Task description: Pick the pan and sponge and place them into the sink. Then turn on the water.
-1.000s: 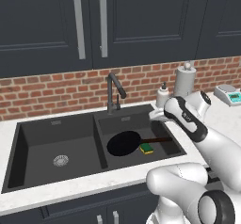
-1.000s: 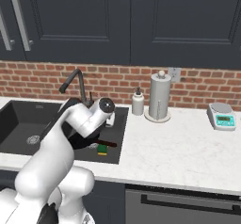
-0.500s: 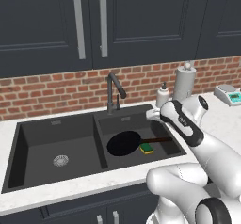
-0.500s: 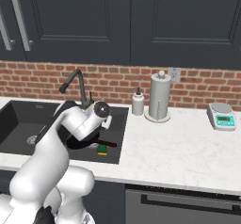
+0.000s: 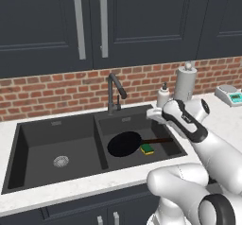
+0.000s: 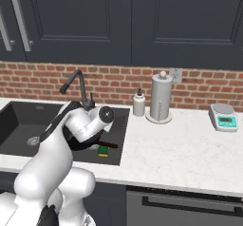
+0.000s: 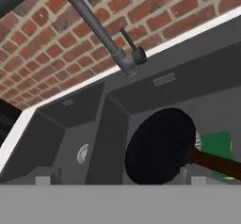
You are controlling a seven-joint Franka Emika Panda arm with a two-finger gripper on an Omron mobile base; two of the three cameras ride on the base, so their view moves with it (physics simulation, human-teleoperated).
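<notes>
With pan (image 5: 124,143) and sponge (image 5: 147,149) both lying in the right basin of the sink (image 5: 28,143), what seems left is the water, so the faucet (image 5: 115,92) is the thing to reach. No blue stream shows at the spout yet.

Key relation: the gripper (image 5: 155,114) hangs over the right basin's back right corner, jaws spread wide and holding nothing. The faucet stands at the back rim between the two basins, to the gripper's left and slightly further back toward the brick wall. In the hand view, the faucet's base and small lever (image 7: 128,42) sit ahead and above centre, with the neck arching away to the upper left. A short sideways reach toward the lever looks like the likely next move; the lever is a thin stub, so the approach will need care.

Pan: round, black, flat on the basin floor, its handle (image 7: 214,164) running out to the right. Its long axis runs roughly left to right along the basin. The sponge sits just beside the pan's rim, against the handle's near side, green face up.

Counts:
- one pan
- one sponge
- one faucet
- two basins
- one drain (image 5: 61,161) showing in the left basin
- one arm only
</notes>
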